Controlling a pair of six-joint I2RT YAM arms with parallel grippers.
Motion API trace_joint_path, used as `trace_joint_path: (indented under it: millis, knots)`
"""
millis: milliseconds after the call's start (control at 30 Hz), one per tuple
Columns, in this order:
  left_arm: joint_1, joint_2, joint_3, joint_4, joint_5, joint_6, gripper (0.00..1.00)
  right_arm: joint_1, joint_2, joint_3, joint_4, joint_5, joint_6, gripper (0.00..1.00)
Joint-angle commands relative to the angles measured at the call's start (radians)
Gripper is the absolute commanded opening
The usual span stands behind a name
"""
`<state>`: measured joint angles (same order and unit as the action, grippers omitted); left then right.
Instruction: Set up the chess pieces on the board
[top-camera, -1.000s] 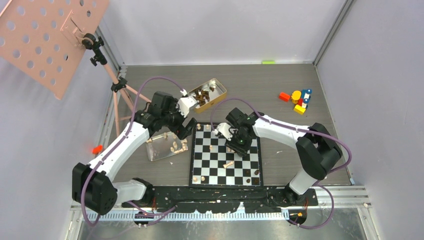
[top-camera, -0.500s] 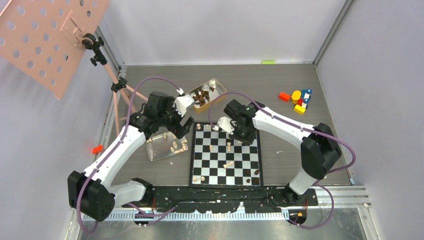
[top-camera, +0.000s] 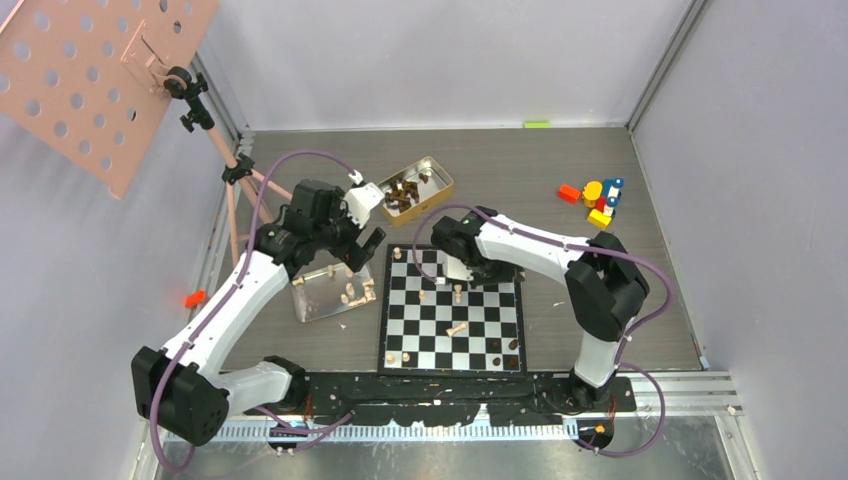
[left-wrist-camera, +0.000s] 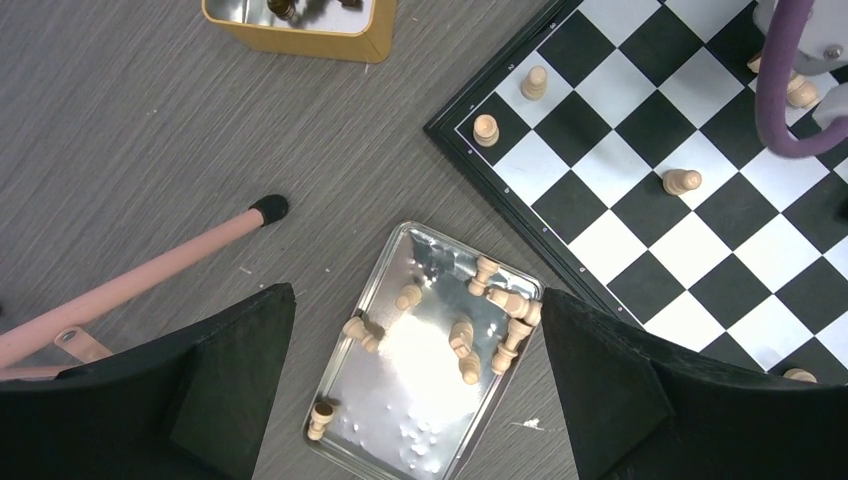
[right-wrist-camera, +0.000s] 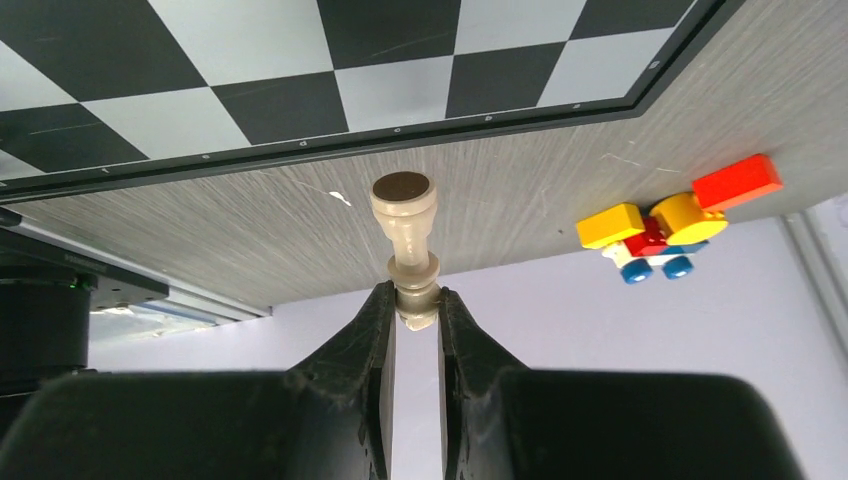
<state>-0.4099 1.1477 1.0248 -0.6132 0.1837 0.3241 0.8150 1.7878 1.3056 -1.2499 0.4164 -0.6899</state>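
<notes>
Right wrist view is where the news is: the right pincer (right-wrist-camera: 412, 305) is now clamped on the head of a pale chess piece (right-wrist-camera: 405, 225), felt base pointing away from the fingers and clear of any square. A second ago those jaws were partly apart and low over the middle of the board (top-camera: 440, 345). Since then the arm has pulled back toward the far edge with its wrist turned sideways, so I read this as a fresh pickup that still needs a home square, and the piece will need turning base-down before it can land. The left pincer (left-wrist-camera: 415, 300) has drifted a little left and hangs wide open, holding nothing, over the shiny tray (left-wrist-camera: 400, 410) where several pale pieces lie. Most of the job looks undone: only a handful of men are on the checks, one pale one lies tipped over (top-camera: 457, 328) mid-board, and the dark ones mostly sit in the gold tin (top-camera: 435, 190). Stuff in the way: two standing pale pieces (top-camera: 421, 296) just beside the right pincer, its purple cable (left-wrist-camera: 775, 90) crossing that corner, and the left arm close by. Toy blocks (right-wrist-camera: 660, 225) sit well apart, and the pink tripod leg (left-wrist-camera: 150, 270) is near the tray.
</notes>
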Motion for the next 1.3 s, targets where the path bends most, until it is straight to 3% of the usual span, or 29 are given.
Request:
trace_joint_path:
  millis: [0,233,467,667,933,1033,1267]
  knots:
    - [0.006,-0.026,0.032,0.020,-0.018,0.007,0.97,0.041,0.020,0.059,-0.047,0.077,-0.027,0.04]
    - [0.007,-0.029,0.022,0.023,-0.019,0.008,0.98,0.085,0.068,0.070,-0.043,0.124,-0.016,0.04]
    - [0.008,-0.036,-0.021,0.063,0.011,-0.001,0.97,0.071,-0.008,0.136,0.015,-0.124,0.035,0.01]
    - [0.050,-0.011,0.026,0.088,0.097,-0.098,0.96,0.004,-0.093,0.133,0.125,-0.315,0.117,0.01]
    - [0.191,0.014,0.067,0.183,0.388,-0.301,0.95,-0.143,-0.210,0.077,0.301,-0.538,0.235,0.01]
    - [0.195,0.039,0.056,0.214,0.541,-0.335,0.93,-0.172,-0.251,0.056,0.378,-0.632,0.281,0.01]
    - [0.192,0.169,0.049,0.375,0.838,-0.589,0.84,-0.180,-0.283,0.088,0.428,-0.763,0.341,0.01]
